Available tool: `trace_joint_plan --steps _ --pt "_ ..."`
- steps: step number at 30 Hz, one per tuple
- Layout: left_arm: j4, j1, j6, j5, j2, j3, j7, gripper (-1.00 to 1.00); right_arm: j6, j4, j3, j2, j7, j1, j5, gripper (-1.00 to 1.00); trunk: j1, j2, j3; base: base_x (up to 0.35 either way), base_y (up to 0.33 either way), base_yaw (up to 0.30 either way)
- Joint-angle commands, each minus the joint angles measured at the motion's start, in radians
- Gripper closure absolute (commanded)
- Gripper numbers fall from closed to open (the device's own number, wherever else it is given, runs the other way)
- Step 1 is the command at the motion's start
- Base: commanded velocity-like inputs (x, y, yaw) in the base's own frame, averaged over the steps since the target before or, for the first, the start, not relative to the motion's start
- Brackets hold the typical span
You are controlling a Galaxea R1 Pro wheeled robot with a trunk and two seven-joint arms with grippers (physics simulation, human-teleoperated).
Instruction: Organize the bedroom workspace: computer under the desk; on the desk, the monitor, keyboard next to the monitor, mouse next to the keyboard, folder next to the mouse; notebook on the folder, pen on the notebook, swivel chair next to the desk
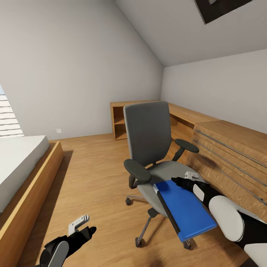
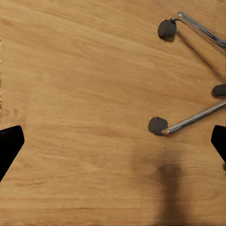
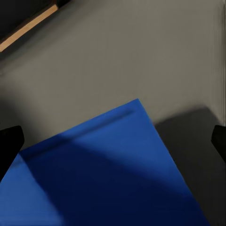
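Risk of tipping overhanging bright blue flat folder [image 1: 185, 209] off grey padded swivel chair [image 1: 148, 148]; right gripper [image 1: 185, 177] jaws spread wide, empty.

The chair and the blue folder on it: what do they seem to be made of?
The chair looks padded with matte grey fabric, since it shows no shine. Its base legs look like polished metal, bright and reflective. The blue folder looks like smooth plastic or coated card, plain and even in colour; the pictures cannot settle which.
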Motion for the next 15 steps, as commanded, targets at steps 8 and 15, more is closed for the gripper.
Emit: trace_joint_plan --steps 8,15 --pt "0.037 0.000 -0.050 0.009 0.000 0.000 0.009 -1.00 0.006 -0.005 -0.009 -0.001 0.005 0.000 0.011 -1.00 0.000 0.000 0.011 0.000 0.000 -0.038" --pt "0.056 0.000 -0.074 0.008 0.001 -0.001 0.011 -1.00 0.006 -0.007 -0.009 -0.001 0.005 0.000 0.011 -1.00 0.000 0.000 0.022 0.000 0.000 -0.003"
